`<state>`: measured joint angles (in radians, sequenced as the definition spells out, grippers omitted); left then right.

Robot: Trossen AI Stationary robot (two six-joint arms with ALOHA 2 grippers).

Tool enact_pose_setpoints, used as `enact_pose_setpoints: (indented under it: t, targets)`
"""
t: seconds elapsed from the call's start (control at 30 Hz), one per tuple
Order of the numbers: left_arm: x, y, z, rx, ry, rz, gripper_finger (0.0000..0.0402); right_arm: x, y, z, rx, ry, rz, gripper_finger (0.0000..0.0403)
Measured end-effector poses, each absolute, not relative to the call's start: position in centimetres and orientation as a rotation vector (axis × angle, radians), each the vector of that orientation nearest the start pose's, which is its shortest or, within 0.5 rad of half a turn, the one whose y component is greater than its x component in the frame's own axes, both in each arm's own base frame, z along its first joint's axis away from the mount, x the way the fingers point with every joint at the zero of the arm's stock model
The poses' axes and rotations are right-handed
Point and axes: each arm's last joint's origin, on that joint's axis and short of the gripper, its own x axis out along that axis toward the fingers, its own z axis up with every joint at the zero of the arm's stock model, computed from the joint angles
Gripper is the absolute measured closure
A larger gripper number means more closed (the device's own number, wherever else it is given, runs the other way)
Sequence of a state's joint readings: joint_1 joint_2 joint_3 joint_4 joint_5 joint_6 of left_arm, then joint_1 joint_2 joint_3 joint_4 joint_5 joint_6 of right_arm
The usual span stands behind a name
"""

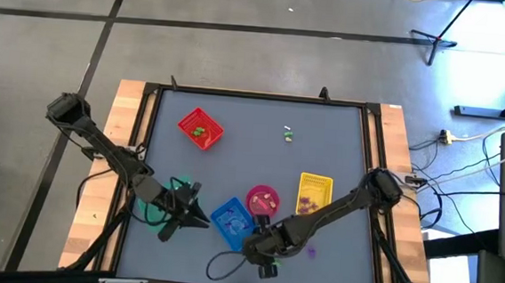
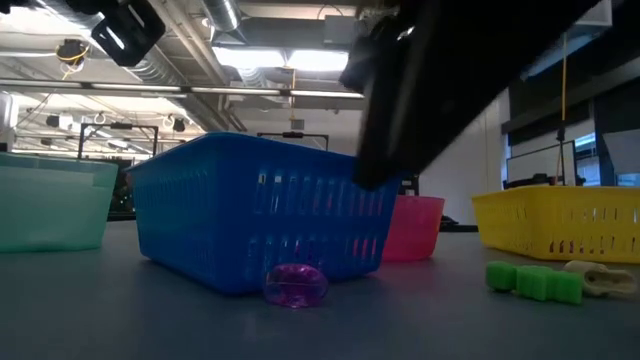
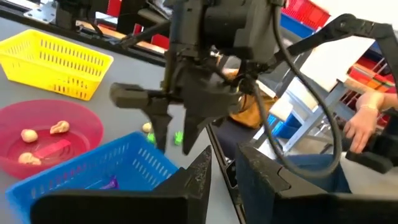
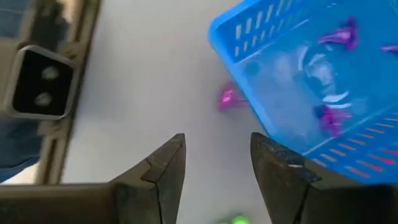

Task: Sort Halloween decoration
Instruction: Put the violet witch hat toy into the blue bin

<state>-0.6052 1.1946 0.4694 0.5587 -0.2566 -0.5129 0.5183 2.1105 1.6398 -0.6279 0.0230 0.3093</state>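
The right gripper point(image 4: 216, 180) is held just above the table point(image 1: 342, 139) near its front edge, its jaws released with clear space between them and nothing grasped. Just beyond its fingertips a purple trinket point(image 4: 226, 98) is seen lying on the table, touching or just beside the outer wall of the blue basket point(image 4: 298, 81); more purple trinkets point(image 4: 339, 34) are held inside that basket. A green trinket point(image 2: 533, 281) and a cream one point(image 2: 603, 277) are found on the table just beside this gripper, near the yellow basket point(image 2: 560, 220).

The left gripper point(image 3: 221, 165) is positioned on the other side of the blue basket, its jaws parted by a narrow gap with nothing seen between them. Past it, cream pieces point(image 3: 43, 140) are seen in the pink bowl point(image 3: 87, 121). Farther off, the red basket point(image 1: 200, 127) holds green pieces, and a small green and white pair point(image 1: 288, 133) lies well apart.
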Motion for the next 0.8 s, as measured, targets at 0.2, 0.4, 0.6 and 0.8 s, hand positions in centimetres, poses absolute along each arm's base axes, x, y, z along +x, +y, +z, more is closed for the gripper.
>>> enact_pose_setpoints:
  t: [0.2,0.4,0.6,0.8]
  targets:
    - [20.3,-13.1,21.9,-0.452,0.203,-0.304,0.0346,39.7,20.3,18.6,-0.012,1.104,0.212,0.0222]
    - [20.3,-13.1,21.9,-0.453,0.203,-0.305,0.0346,40.4,19.7,18.9,0.045,1.077,0.256,0.0222]
    - [20.3,-13.1,21.9,-0.452,0.203,-0.305,0.0346,40.1,20.9,19.0,0.083,1.077,0.360,0.0222]
    - [20.3,-13.1,21.9,-0.453,0.203,-0.305,0.0346,39.4,22.2,19.0,0.065,1.076,0.388,0.0222]
